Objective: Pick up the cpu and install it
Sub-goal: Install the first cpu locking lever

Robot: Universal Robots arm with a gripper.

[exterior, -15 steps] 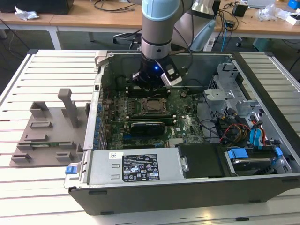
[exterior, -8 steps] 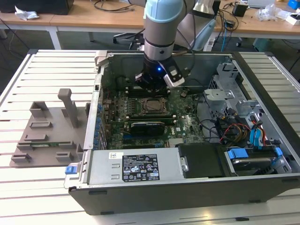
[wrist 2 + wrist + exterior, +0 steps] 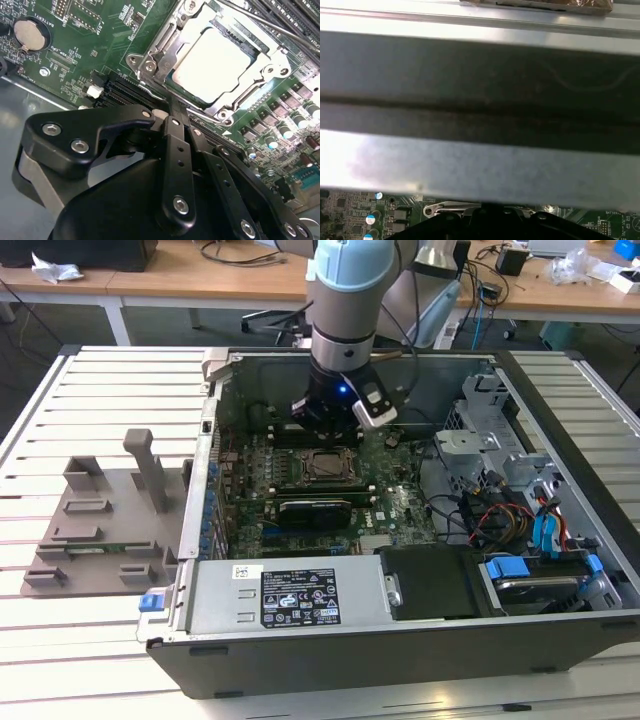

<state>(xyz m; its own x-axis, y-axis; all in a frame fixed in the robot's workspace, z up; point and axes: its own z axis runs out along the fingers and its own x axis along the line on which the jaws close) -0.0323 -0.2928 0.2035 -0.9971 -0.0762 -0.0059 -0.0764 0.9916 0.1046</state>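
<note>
Hovering low inside the open computer case (image 3: pixel 300 630), the gripper (image 3: pixel 172 112) has its black fingers drawn together, tips nearly touching and nothing between them. Just beyond those tips, farther along the motherboard (image 3: pixel 100 45), the cpu (image 3: pixel 212 62) lies flat in its socket (image 3: pixel 150 65), metal frame around its pale rim. Past it run the memory slots (image 3: pixel 295 20).

In the second wrist view the cpu (image 3: pixel 212 62) lies in its socket (image 3: pixel 150 65) on the green board (image 3: pixel 100 45). The gripper (image 3: pixel 175 112) sits just beside it, fingers seemingly closed together.
</note>
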